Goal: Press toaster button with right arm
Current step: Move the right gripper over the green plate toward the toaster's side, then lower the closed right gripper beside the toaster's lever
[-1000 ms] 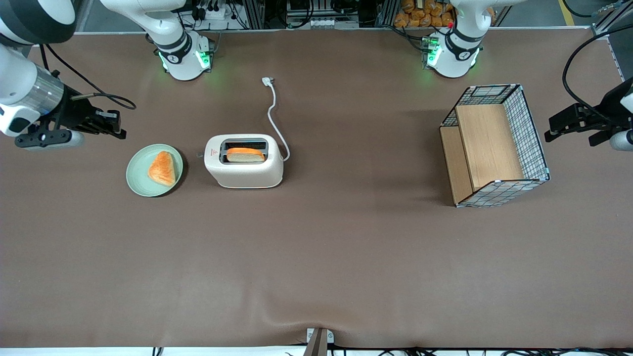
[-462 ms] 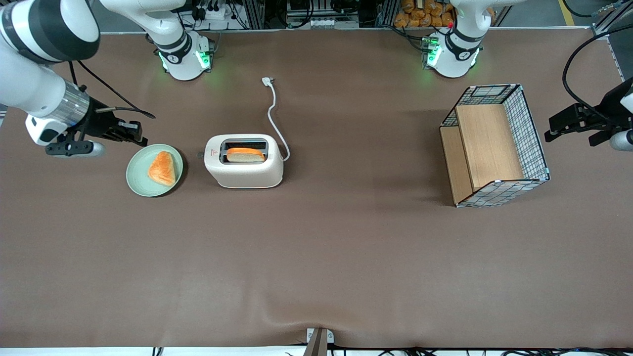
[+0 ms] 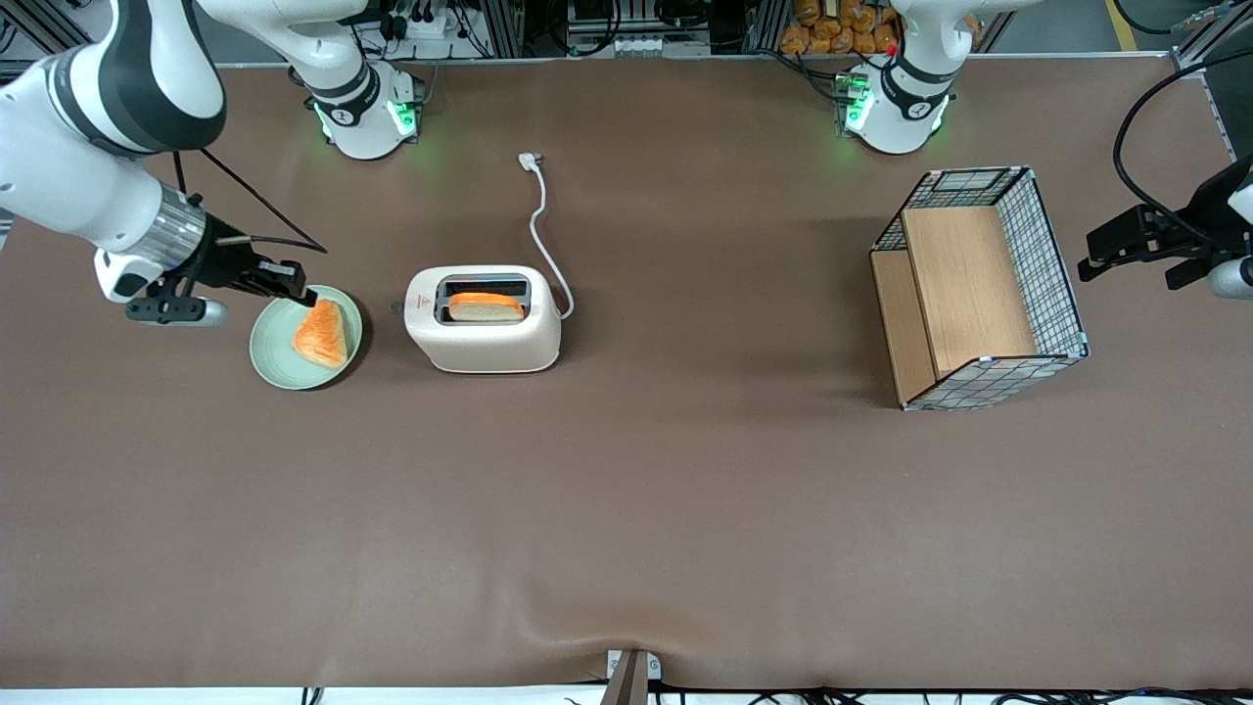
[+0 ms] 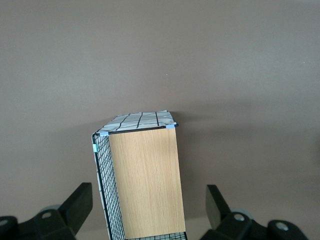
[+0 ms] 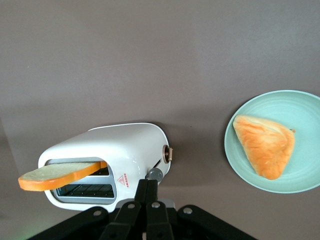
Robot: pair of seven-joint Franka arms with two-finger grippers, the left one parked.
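Above pale green plate (image 3: 269, 354), at its edge toward working arm's end of table: right arm (image 3: 98, 147) gripper (image 3: 301, 292), fingers (image 5: 146, 200) pressed together, holding nothing. Toaster (image 3: 487, 338) just ahead of fingertips, apart from them, toward parked arm's end. Toaster button (image 5: 154, 175), grey lever tab on end wall facing fingers, beside brown knob (image 5: 168, 153). Bread slice (image 3: 485, 306) upright in slot nearer camera. Triangular pastry (image 3: 322, 335) on plate, near fingertips. White cord (image 3: 541, 227) trails from toaster.
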